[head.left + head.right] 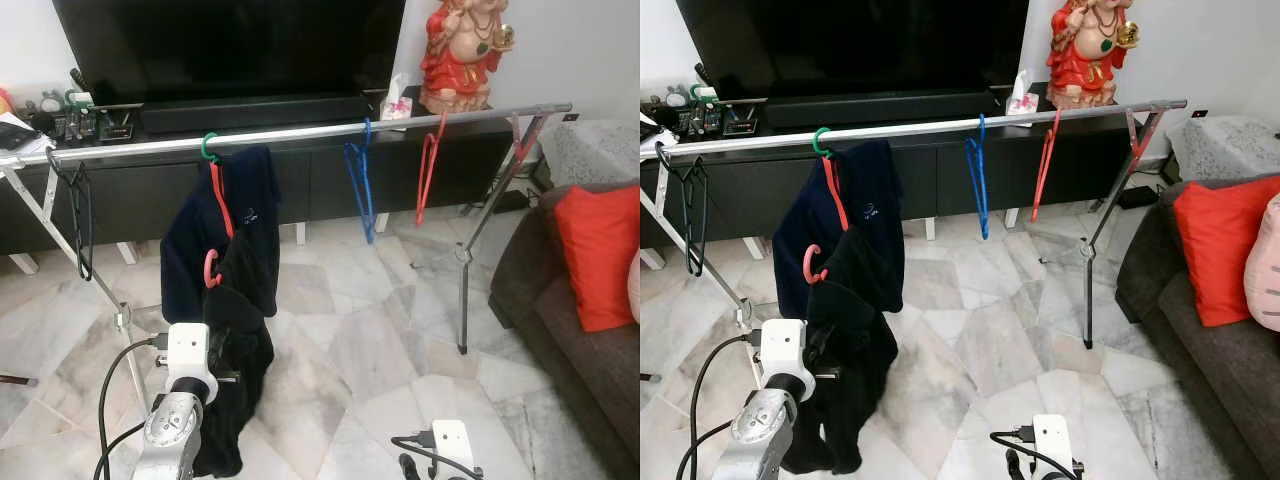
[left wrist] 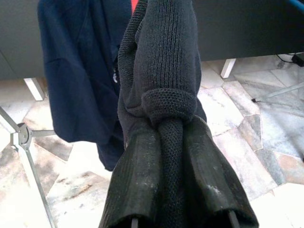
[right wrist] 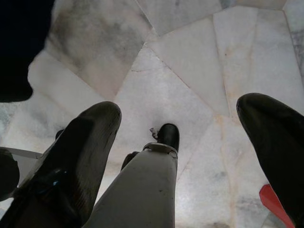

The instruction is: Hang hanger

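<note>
Gripping a fold of the black knitted garment (image 2: 161, 85), the left gripper (image 2: 171, 156) has both fingers pinched shut on the cloth; judged step: carrying the red plastic hanger (image 1: 214, 262) up to the silver metal rail (image 1: 300, 132). To do it well, lift until the red hook sits above the rail, clear of the green-hooked hanger (image 1: 210, 148) with the navy shirt (image 1: 190, 245), then lower. The grip is on fabric, not plastic, so the hanger may swing; move slowly. The right gripper (image 3: 180, 137) hangs low over the marble floor (image 3: 180, 57), fingers spread wide, holding nothing.

Farther along the rail: blue hanger (image 1: 358, 185), thin red hanger (image 1: 428, 170), black hanger (image 1: 78, 215) at the left end.

The left wrist view shows the pinch itself; the eye views show hook and rail.
</note>
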